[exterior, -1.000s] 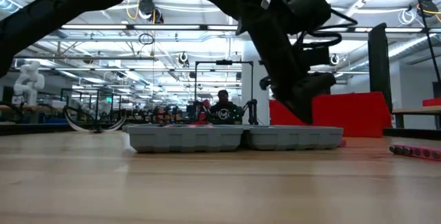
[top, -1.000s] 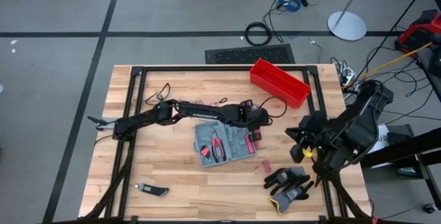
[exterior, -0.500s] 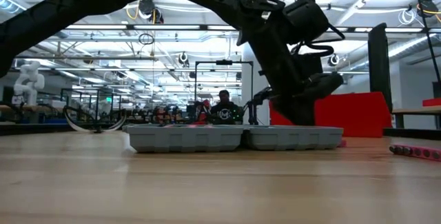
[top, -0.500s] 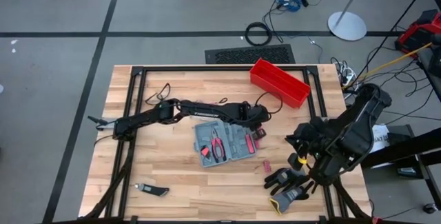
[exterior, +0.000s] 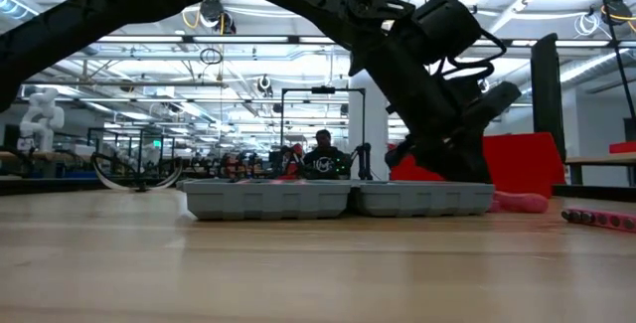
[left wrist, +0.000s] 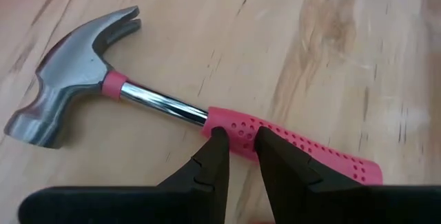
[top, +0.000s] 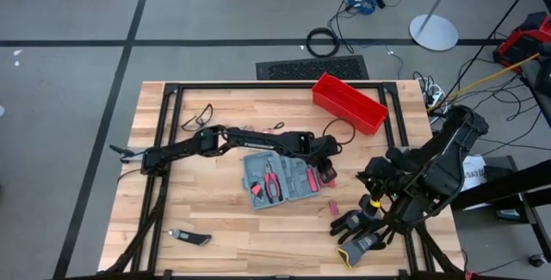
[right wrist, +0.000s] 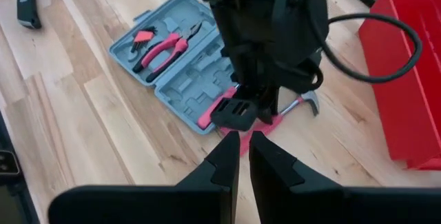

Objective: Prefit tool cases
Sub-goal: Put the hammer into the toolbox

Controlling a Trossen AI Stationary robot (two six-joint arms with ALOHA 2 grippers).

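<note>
Pink-handled hammer [left wrist: 241, 124], under the part-open left gripper [left wrist: 238, 145], lies clear of the open tool case [top: 277, 177]; fitting comes next. The right gripper [right wrist: 242, 148], pressed together, waits beyond.

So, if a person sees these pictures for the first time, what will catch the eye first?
Probably the left tool, part open over the pink handle of a hammer lying on the table, just right of the open grey case. Next, the red bin at the far edge. The right tool waits shut and empty above the table, near black gloves at the front right.
</note>
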